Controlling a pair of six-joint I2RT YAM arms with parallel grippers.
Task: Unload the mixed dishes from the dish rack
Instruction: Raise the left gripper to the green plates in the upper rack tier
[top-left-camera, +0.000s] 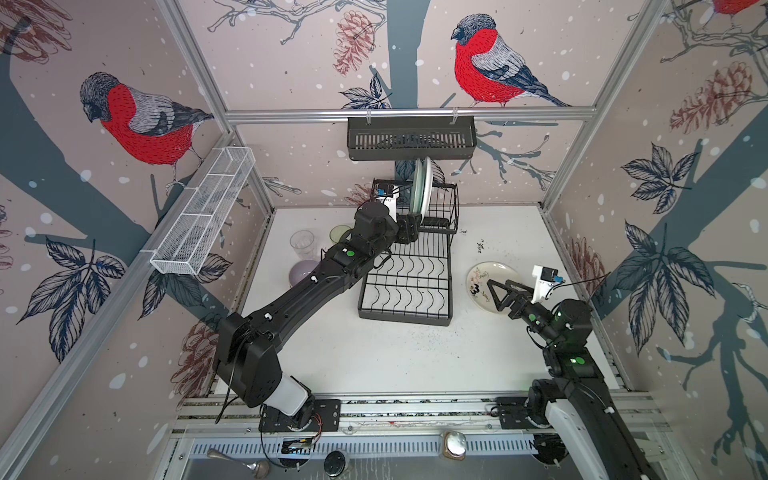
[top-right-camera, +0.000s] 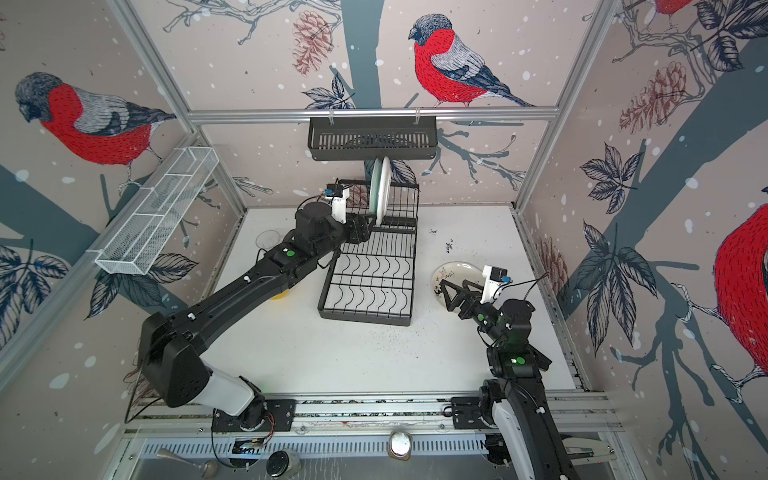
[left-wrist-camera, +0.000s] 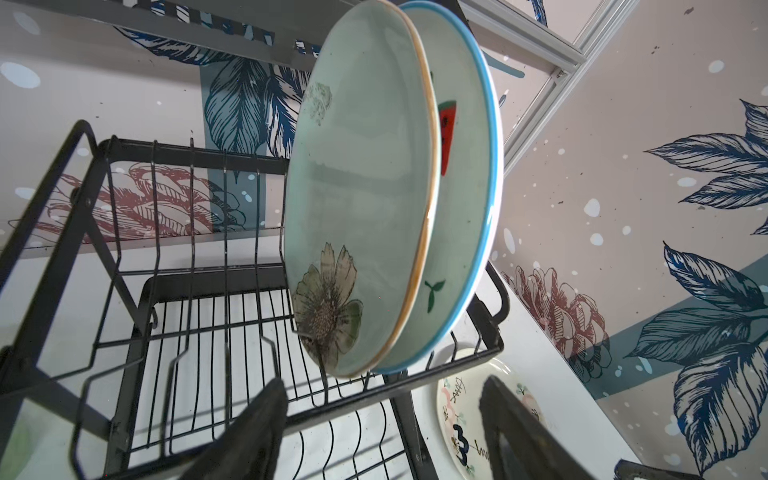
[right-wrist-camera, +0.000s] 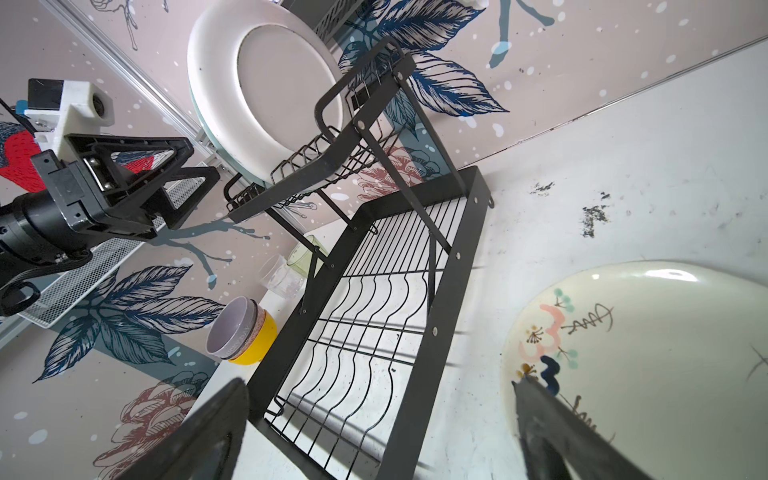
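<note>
Two plates (left-wrist-camera: 357, 187) upright in dish rack (left-wrist-camera: 199, 154)

- Both top views look steeply down from the front over the table (top-left-camera: 395, 361).
- Left wrist camera faces the dish rack's (left-wrist-camera: 187, 151) upper tier, close up.
- Right wrist camera shares that rack, from farther.

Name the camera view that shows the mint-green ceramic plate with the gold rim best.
The left wrist view: the mint-green plate faces the camera, showing flower print and gold rim, upright in the black wire dish rack. Both top views show it edge-on. The right wrist view hides nearly all behind a white plate.
</note>
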